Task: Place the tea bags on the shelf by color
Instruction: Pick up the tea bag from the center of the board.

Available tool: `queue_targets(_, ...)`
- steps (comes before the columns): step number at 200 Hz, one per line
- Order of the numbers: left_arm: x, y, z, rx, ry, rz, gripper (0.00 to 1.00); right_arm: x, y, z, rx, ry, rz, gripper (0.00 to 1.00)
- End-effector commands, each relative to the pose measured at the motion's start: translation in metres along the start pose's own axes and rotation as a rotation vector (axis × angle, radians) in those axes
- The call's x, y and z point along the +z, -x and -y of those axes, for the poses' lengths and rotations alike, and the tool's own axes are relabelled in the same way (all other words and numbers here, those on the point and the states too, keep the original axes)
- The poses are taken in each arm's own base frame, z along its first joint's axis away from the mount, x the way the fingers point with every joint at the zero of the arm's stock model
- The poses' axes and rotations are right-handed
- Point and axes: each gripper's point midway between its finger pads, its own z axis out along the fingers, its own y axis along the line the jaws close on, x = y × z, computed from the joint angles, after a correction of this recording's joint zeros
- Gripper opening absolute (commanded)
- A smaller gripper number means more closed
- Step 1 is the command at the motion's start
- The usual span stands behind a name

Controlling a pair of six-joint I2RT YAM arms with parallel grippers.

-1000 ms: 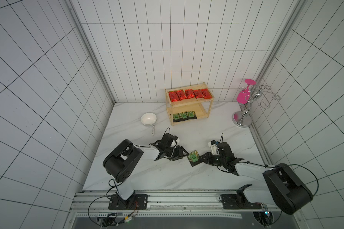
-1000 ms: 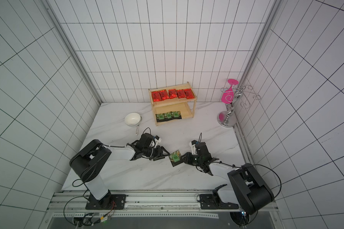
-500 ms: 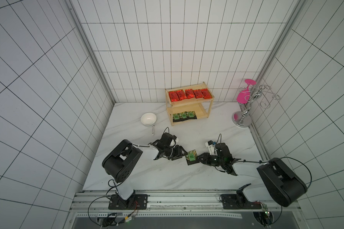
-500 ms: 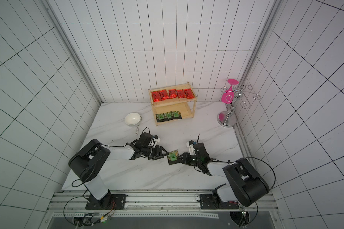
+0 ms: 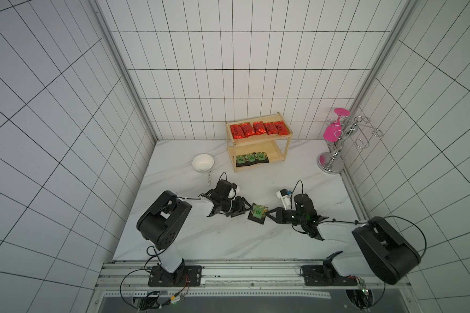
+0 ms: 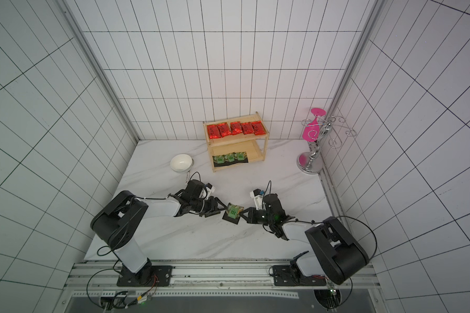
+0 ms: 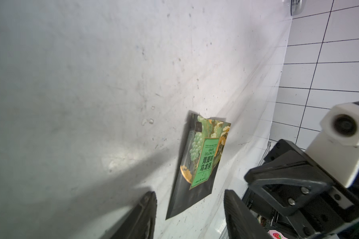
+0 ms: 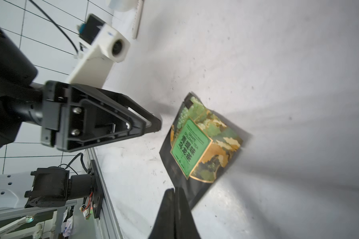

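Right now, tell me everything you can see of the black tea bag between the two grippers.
The black tea bag is a flat, squarish glossy pouch: green label, grape artwork, gold accents, plain black sealed end. It rests on the marble table, label up, seemingly tilted, casting a shadow. The shut right gripper appears to pinch its black edge; the open left gripper straddles it.

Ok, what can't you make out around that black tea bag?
Right wrist view: whether the right gripper pinches the black tea bag; its fingers cover that corner.
In both top views: shelf's lower rear, hidden under its top board.
Also there, red tea bags' script: too small.
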Motion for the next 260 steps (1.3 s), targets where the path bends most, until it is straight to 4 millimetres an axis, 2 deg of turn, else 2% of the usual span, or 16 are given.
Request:
queue_targets(1,0.003,-0.010,-0.042,-0.052,0.157,-0.023,0.57,0.003,0.022,0.004,-0.057,-0.039,0.041,0.02)
queue_targets(37,0.008,-0.007,-0.039,-0.048,0.150,-0.040,0.56,0.022,0.014,0.016,0.003,0.001,0.008,0.00)
queue_targets(77,0.018,-0.009,-0.042,-0.046,0.154,-0.068,0.56,0.028,-0.005,0.052,0.064,-0.088,-0.011,0.00)
queue_targets(116,0.035,-0.020,-0.049,-0.051,0.167,-0.121,0.55,0.024,-0.024,0.081,0.161,-0.156,-0.025,0.00)
queue_targets(157,0.044,-0.025,-0.047,-0.048,0.143,-0.140,0.51,0.024,-0.035,0.090,0.200,-0.181,-0.039,0.00)
queue_targets(192,0.052,-0.026,-0.042,-0.049,0.119,-0.150,0.39,0.029,-0.042,0.094,0.230,-0.164,-0.050,0.00)
queue_targets(213,0.054,-0.025,-0.041,-0.054,0.110,-0.147,0.27,0.029,-0.043,0.095,0.235,-0.161,-0.052,0.00)
queue_targets(238,0.055,-0.020,-0.039,-0.055,0.109,-0.133,0.22,0.029,-0.046,0.096,0.245,-0.168,-0.057,0.00)
queue_targets(260,0.059,-0.018,-0.041,-0.064,0.117,-0.133,0.12,0.027,-0.047,0.097,0.249,-0.169,-0.056,0.00)
